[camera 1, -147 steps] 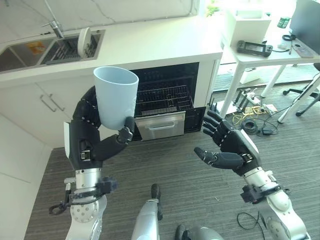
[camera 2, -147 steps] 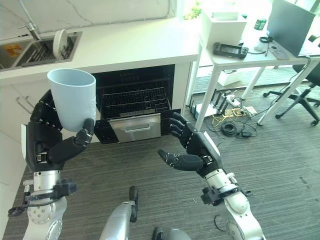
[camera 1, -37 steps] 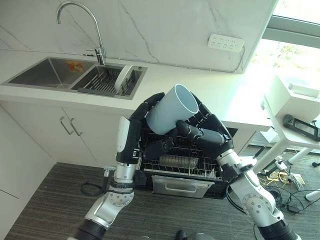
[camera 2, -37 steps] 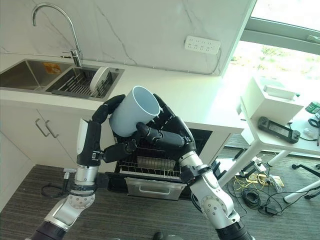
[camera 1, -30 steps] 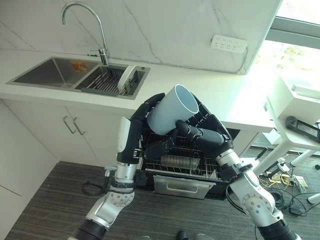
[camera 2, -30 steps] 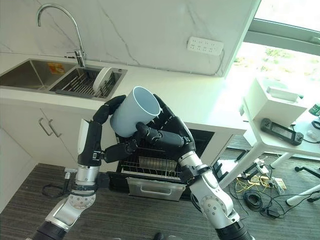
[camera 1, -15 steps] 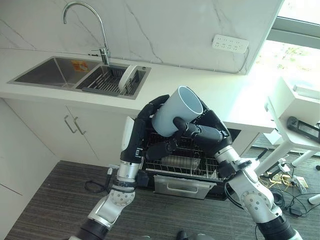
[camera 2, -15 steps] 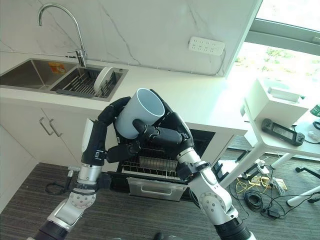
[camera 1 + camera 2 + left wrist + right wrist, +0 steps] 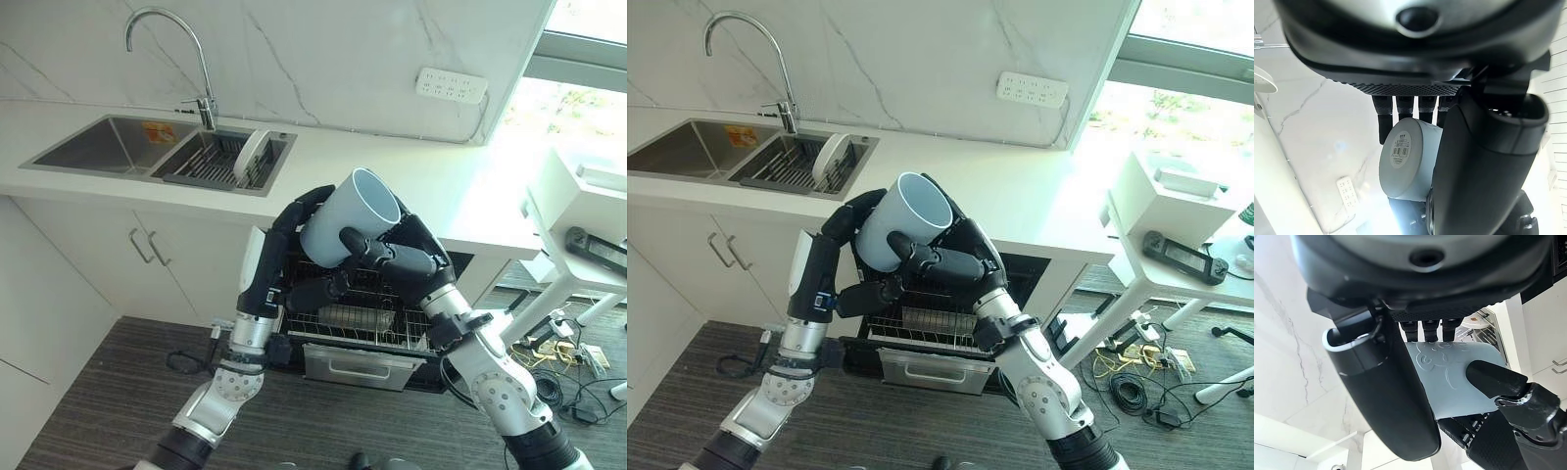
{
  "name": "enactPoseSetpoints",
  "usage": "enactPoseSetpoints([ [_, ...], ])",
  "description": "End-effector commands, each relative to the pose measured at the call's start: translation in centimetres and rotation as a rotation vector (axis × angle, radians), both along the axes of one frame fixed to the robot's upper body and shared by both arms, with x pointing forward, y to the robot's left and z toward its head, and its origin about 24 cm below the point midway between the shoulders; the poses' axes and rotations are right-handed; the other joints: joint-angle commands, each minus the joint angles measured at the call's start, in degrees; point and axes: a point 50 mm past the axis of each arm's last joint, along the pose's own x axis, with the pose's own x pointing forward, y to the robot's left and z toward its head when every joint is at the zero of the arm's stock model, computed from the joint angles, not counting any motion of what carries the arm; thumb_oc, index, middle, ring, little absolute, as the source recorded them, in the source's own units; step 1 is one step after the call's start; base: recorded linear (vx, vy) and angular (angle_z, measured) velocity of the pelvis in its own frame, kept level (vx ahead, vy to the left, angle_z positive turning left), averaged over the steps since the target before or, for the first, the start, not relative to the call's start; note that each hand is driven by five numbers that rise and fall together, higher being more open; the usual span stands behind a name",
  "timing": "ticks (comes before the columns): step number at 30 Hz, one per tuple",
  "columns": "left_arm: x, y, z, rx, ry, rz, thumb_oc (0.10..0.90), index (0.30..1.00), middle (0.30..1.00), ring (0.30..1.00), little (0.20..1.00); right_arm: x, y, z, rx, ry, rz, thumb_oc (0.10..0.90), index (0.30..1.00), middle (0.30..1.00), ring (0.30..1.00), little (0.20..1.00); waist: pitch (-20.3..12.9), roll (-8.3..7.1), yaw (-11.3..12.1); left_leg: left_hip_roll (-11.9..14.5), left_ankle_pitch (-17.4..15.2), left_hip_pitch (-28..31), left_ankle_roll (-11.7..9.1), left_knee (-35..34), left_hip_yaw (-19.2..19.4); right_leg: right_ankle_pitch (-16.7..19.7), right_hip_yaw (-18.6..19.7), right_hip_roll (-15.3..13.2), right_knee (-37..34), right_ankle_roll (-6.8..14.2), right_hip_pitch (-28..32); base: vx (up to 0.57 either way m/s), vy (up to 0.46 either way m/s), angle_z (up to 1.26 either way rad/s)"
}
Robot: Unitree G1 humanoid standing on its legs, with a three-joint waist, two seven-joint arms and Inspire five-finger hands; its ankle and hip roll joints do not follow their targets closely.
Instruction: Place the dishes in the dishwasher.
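On the far left, one sink (image 9: 93, 145) is set into the white counter (image 9: 460, 201), with one curved tap (image 9: 167, 39) behind it. In the sink's right-hand basin a rack holds one white plate (image 9: 251, 153) standing on edge.

One pale blue cup (image 9: 343, 215) is the single dish in hand. It is held in the air in front of the counter's near edge, tilted with its open mouth up and to the right, above the open dishwasher (image 9: 358, 323). The left hand (image 9: 294, 235) is curled round the cup from the left, fingers over its far side and thumb below. The right hand (image 9: 402, 257) is round it from the right, still open, with the thumb lying across the cup's wall and the fingers behind. The left wrist view shows the cup's base with a barcode sticker.

Below the hands, one wire rack (image 9: 353, 318) stands pulled out of the dishwasher, with one metal cylinder lying in it; the rest of the rack looks open. Both arms reach up in front of the dishwasher's opening.

On the wall, right of centre, is one socket strip (image 9: 451, 85). Further right stands a white table (image 9: 578, 250) with a white box (image 9: 588, 196) and a dark controller (image 9: 596, 241) on it, and tangled cables (image 9: 563, 367) lie on the floor under it.
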Motion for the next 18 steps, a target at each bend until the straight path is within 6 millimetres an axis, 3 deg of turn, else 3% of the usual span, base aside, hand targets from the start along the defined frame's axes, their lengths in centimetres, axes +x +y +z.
enactPoseSetpoints([
  [1, -1.67, -5.0, 3.53, 0.062, -0.213, -0.373, 0.4, 0.3, 0.3, 0.3, 0.3, 0.24, 1.63, 7.05, 0.145, -0.332, 0.06, 0.8, 0.9, 0.9, 0.9, 0.9, -2.2, -1.07, 0.4, 1.6, -5.5, 1.5, 0.3, -2.6, -0.1, -5.5, 1.5, -5.6, 0.0, 8.8, 4.5, 0.0, 0.0, 0.0],
  [2, -1.69, -5.04, 3.51, 0.064, -0.21, -0.382, 0.4, 0.3, 0.3, 0.3, 0.3, 0.24, 1.67, 7.05, 0.143, -0.335, 0.062, 0.8, 0.9, 0.9, 0.9, 0.9, -2.2, -1.04, 0.4, 1.5, -5.5, 1.5, 0.3, -2.6, -0.2, -5.5, 1.5, -5.6, 0.0, 8.8, 4.5, 0.0, 0.0, 0.0],
  [3, -1.72, -5.08, 3.49, 0.066, -0.208, -0.386, 0.4, 0.3, 0.3, 0.3, 0.3, 0.24, 1.68, 7.06, 0.14, -0.337, 0.062, 0.72, 0.78, 0.78, 0.78, 0.78, -2.2, -1.02, 0.4, 1.5, -5.5, 1.4, 0.3, -2.6, -0.2, -5.5, 1.4, -5.7, 0.0, 8.8, 4.5, 0.0, 0.0, 0.0],
  [4, -1.73, -5.18, 3.45, 0.067, -0.203, -0.394, 0.4, 0.3, 0.3, 0.3, 0.3, 0.24, 1.7, 7.14, 0.139, -0.339, 0.06, 0.4, 0.3, 0.3, 0.3, 0.3, -2.2, -0.94, 0.3, 1.5, -5.5, 1.4, 0.3, -2.6, -0.2, -5.6, 1.4, -5.7, 0.0, 8.8, 4.5, 0.0, 0.0, 0.0],
  [18, -1.52, -5.3, 3.2, 0.047, -0.144, -0.417, 0.4, 0.3, 0.3, 0.3, 0.3, 0.38, 1.06, 7.47, 0.028, -0.431, -0.043, 0.4, 0.3, 0.3, 0.3, 0.3, -2.0, -0.51, 0.1, 1.3, -5.5, 1.0, 0.3, -2.6, 0.0, -5.6, 1.6, -5.8, 0.0, 8.8, 4.0, 0.0, 0.001, 0.0],
])
